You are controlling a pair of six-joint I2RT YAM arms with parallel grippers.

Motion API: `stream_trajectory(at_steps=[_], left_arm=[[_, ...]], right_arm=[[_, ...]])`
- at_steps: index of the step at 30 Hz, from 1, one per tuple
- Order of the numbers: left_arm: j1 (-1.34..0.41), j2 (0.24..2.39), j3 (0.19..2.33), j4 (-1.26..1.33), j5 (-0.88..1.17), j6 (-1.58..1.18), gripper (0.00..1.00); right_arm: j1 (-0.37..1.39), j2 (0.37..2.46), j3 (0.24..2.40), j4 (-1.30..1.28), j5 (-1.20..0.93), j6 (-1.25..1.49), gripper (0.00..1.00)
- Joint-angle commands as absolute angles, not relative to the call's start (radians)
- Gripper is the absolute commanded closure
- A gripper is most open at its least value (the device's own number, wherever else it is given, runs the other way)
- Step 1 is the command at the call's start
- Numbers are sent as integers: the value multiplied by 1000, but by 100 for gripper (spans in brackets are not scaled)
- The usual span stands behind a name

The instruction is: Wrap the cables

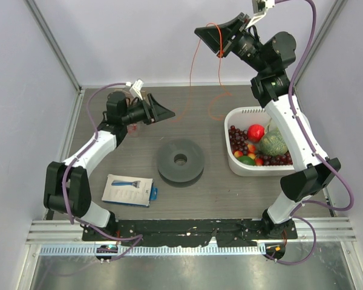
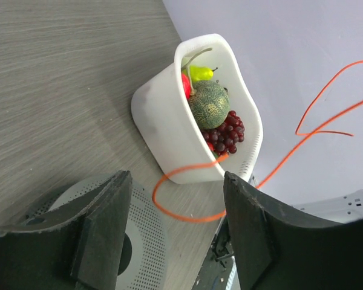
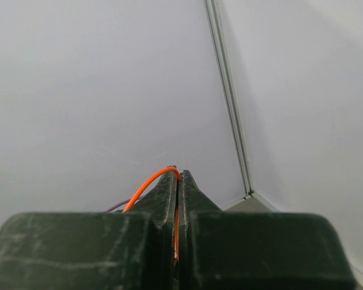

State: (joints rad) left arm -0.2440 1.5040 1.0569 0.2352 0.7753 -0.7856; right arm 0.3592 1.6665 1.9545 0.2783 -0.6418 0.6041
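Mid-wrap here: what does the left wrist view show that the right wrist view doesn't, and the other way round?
Only the left wrist view: the open left gripper, the white basket of fruit, the grey perforated disc and the tabletop, with the orange cable looping in the air in front of the basket.
Only the right wrist view: the right gripper shut on that cable, which arches over its fingertips, and the corner post of the enclosure.
Both share the orange cable and the pale enclosure wall.
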Motion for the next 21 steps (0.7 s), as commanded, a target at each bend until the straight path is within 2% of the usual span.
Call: stream_trajectory(at_steps=[1, 6, 9, 12, 16, 21], left_arm=[[-248, 1519, 1040, 353, 818, -856, 40], [-252, 1545, 1006, 451, 807, -945, 55], [-245, 1563, 989, 573, 819, -1027, 84], [-235, 1556, 999, 615, 828, -1069, 100], [-192, 1507, 1028, 556, 818, -1011, 100], [-126, 1433, 1176, 135, 703, -668, 100]], right_arm=[[364, 1620, 1997, 348, -649, 656, 100], [365, 1623, 1991, 371, -658, 698, 99], [367, 1617, 1985, 367, -661, 696, 99], [365, 1599, 1968, 339, -655, 643, 99], [365, 1577, 1925, 273, -631, 543, 99], [325, 1565, 1853, 218, -615, 469, 99]])
